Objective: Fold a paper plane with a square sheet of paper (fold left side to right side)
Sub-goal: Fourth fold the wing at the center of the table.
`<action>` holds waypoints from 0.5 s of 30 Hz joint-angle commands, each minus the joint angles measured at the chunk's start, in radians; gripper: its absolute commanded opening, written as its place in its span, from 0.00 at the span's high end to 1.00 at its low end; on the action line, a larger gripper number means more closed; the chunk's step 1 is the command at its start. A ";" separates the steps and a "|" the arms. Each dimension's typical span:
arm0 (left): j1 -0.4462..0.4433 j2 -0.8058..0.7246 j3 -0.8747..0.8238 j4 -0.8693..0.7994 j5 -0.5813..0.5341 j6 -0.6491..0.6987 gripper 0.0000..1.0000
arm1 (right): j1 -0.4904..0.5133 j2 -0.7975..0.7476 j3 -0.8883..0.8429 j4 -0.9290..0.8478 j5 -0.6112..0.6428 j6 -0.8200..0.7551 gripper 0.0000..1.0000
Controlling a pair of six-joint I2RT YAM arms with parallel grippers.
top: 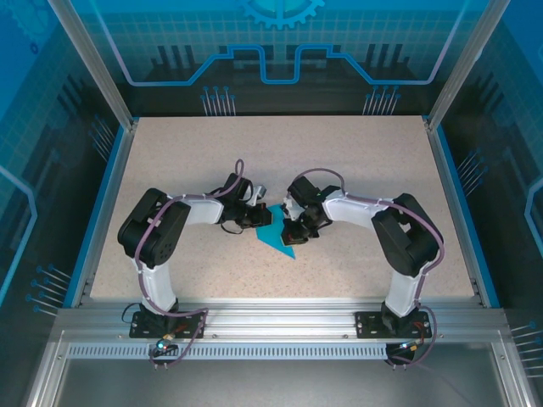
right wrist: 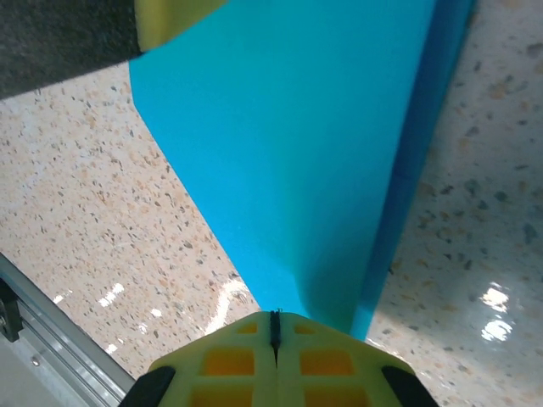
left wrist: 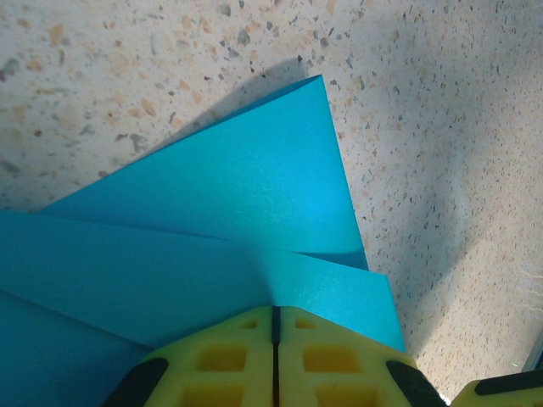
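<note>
1. Near edge: both my arm bases are bolted to the aluminium rail (top: 280,318), left and right, with the elbows bowed outward.
2. Just past the rail, on the speckled table (top: 170,153), the folded blue paper (top: 277,242) lies about mid-table, between my two forearms. Its sharp tip points toward the near edge.
3. From the left wrist the paper (left wrist: 254,195) shows layered flaps lying flat on the table, with one corner pointing away.
4. My left gripper (left wrist: 275,318) has its yellow fingers pressed together, no gap at the seam. The paper runs right up under the tips. I cannot tell whether a layer is nipped.
5. My right gripper (right wrist: 275,320) is likewise closed tight. The paper (right wrist: 314,127) narrows down to its seam, with a darker flap along the right side. Grip on the paper unclear.
6. From above, both grippers, left (top: 260,214) and right (top: 293,225), sit at the paper's sides, nearly touching.
7. Far side: blue-lit panel wall (top: 280,51).
</note>
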 commanded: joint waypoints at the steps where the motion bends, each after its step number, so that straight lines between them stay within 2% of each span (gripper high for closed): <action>1: -0.004 0.037 0.004 -0.067 -0.061 0.012 0.93 | 0.011 0.038 0.022 -0.011 -0.022 0.014 1.00; 15: -0.004 0.037 0.009 -0.085 -0.081 0.022 0.93 | 0.015 0.055 -0.013 -0.104 0.026 -0.020 1.00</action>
